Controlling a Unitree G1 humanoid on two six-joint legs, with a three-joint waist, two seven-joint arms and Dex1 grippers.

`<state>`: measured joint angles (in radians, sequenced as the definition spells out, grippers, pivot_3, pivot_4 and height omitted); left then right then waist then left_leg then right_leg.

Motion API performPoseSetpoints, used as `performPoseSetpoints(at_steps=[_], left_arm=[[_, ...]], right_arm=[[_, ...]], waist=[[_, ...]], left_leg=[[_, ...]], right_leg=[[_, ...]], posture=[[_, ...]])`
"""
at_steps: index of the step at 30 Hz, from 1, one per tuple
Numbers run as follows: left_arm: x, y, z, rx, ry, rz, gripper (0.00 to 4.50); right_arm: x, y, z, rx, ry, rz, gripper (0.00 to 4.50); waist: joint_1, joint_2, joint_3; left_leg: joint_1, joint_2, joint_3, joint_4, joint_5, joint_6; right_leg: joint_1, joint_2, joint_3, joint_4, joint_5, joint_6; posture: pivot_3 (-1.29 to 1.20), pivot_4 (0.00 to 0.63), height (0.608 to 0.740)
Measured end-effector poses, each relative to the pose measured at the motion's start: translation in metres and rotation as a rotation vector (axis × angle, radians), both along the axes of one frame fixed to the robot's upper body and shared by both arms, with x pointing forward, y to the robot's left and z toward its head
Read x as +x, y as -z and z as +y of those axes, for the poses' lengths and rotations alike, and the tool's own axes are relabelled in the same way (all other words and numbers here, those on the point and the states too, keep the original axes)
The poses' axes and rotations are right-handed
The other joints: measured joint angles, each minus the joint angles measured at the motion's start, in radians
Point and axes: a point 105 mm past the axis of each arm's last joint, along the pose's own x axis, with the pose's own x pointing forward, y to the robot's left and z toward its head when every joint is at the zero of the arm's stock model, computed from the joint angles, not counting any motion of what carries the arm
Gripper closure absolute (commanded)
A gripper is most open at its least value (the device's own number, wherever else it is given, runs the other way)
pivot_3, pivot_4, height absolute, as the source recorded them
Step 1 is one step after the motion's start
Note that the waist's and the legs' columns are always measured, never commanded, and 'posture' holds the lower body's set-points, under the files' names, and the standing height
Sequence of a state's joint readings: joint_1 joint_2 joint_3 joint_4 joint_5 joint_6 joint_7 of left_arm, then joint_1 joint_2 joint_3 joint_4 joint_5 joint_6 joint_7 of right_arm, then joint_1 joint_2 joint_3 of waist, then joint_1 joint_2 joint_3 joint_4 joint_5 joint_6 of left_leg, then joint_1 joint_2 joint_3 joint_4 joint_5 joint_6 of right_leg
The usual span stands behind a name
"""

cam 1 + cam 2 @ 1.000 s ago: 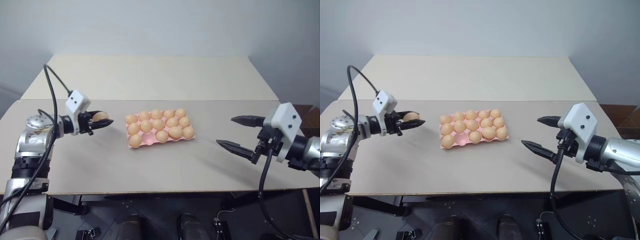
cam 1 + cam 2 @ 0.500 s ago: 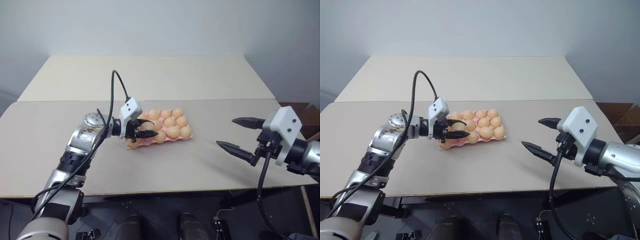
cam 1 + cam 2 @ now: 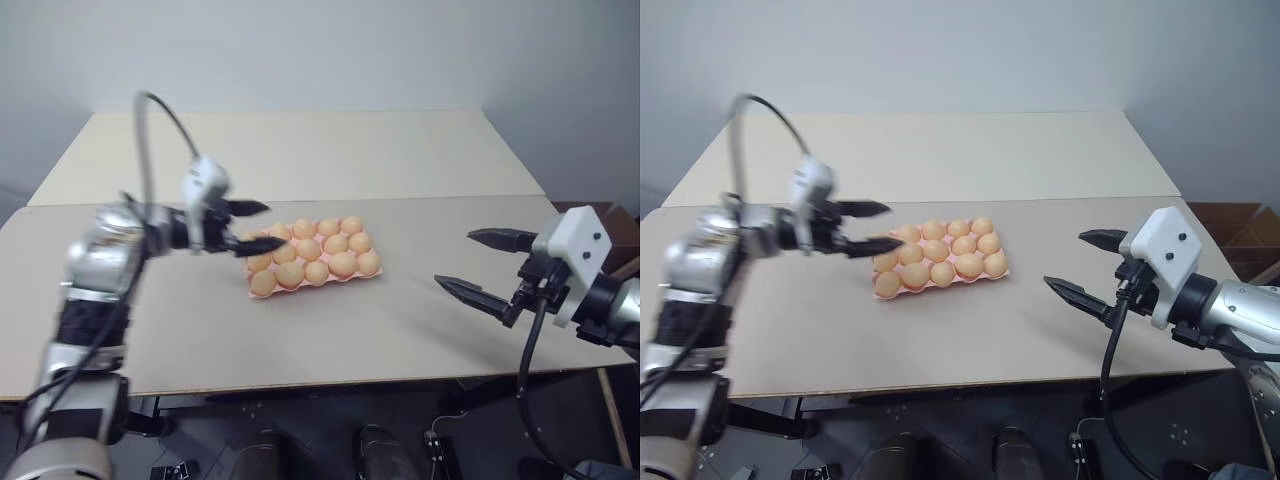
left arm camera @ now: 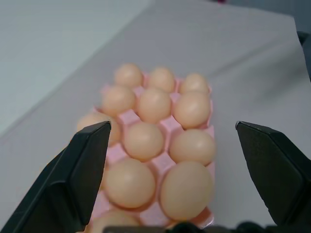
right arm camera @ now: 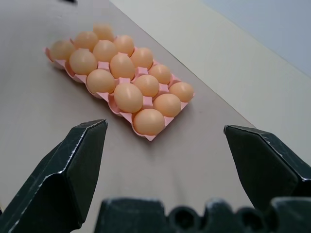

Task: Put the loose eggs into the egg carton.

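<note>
Right gripper (image 3: 488,268): nearest me on the right, I have its two fingers spread wide over the bare table (image 3: 330,340) with nothing between them; it has not budged in the last second.
Left gripper (image 3: 250,226): a second ago I had it closed on an egg out to the left; now its fingers stand wide apart and empty, lifted just beside the carton's left end.
Egg carton (image 5: 121,112): pink tray mid-table, between the two arms and well apart from the right one.
Eggs (image 5: 128,97): I count fifteen in the right wrist view, one per cup; I see none loose on the table.
Task meaning: I judge that egg was the last one and the carton is now full.
Writing: no brand, label or lettering I can read anywhere.
</note>
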<state>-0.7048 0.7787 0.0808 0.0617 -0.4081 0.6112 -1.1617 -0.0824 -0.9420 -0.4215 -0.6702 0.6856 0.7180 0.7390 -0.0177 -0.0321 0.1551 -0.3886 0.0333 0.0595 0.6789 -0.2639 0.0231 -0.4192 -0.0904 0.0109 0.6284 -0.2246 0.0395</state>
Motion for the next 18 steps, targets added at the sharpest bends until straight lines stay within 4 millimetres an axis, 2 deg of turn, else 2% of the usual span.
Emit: performPoseSetpoints(at_steps=[2, 4, 9, 11, 13, 18], left_arm=[[-0.013, -0.001, 0.03, 0.02, -0.058, -0.023, 0.02], [-0.025, 0.012, 0.059, 0.062, -0.12, -0.013, 0.02], [-0.073, 0.032, 0.108, 0.105, -0.184, 0.002, 0.02], [-0.095, 0.042, 0.116, 0.129, -0.19, 0.038, 0.02], [-0.11, 0.052, 0.117, 0.142, -0.187, 0.072, 0.02], [-0.118, 0.058, 0.104, 0.06, -0.21, 0.038, 0.02]], right_arm=[[0.004, 0.002, 0.002, -0.001, -0.029, 0.008, 0.0], [0.009, 0.008, 0.002, -0.001, -0.048, 0.031, 0.0], [0.019, 0.018, 0.006, 0.0, -0.121, 0.062, 0.0], [0.022, 0.026, 0.004, 0.011, -0.131, 0.077, 0.0], [0.021, 0.038, 0.001, -0.004, -0.146, 0.104, 0.0], [0.021, 0.051, -0.002, -0.036, -0.156, 0.13, 0.0]], waist=[[-0.006, 0.001, 0.0], [-0.003, 0.001, 0.0], [0.005, 0.0, 0.0], [0.013, 0.0, 0.0], [0.024, 0.0, 0.0], [0.032, 0.0, 0.0]], left_leg=[[0.002, 0.0, 0.001, -0.001, 0.0, 0.0], [0.001, 0.001, 0.001, -0.001, 0.0, 0.0], [0.0, 0.001, 0.003, -0.001, 0.0, 0.0], [0.0, 0.001, 0.003, -0.001, 0.0, 0.0], [0.0, 0.001, 0.004, -0.001, -0.001, 0.0], [0.001, 0.001, 0.004, 0.001, 0.0, 0.0]], right_leg=[[0.0, 0.0, 0.001, 0.0, 0.0, 0.0], [0.0, 0.0, 0.001, 0.0, 0.0, 0.0], [-0.001, -0.001, 0.0, -0.001, 0.0, -0.001], [-0.001, -0.002, -0.001, -0.002, -0.001, -0.001], [0.0, -0.003, -0.002, -0.002, -0.001, -0.001], [0.001, -0.002, -0.002, 0.0, 0.0, -0.002]], posture=[[0.0, 0.15, 0.74], [0.0, 0.15, 0.74], [0.0, 0.15, 0.74], [0.0, 0.15, 0.74], [0.0, 0.15, 0.74], [0.0, 0.15, 0.74]])
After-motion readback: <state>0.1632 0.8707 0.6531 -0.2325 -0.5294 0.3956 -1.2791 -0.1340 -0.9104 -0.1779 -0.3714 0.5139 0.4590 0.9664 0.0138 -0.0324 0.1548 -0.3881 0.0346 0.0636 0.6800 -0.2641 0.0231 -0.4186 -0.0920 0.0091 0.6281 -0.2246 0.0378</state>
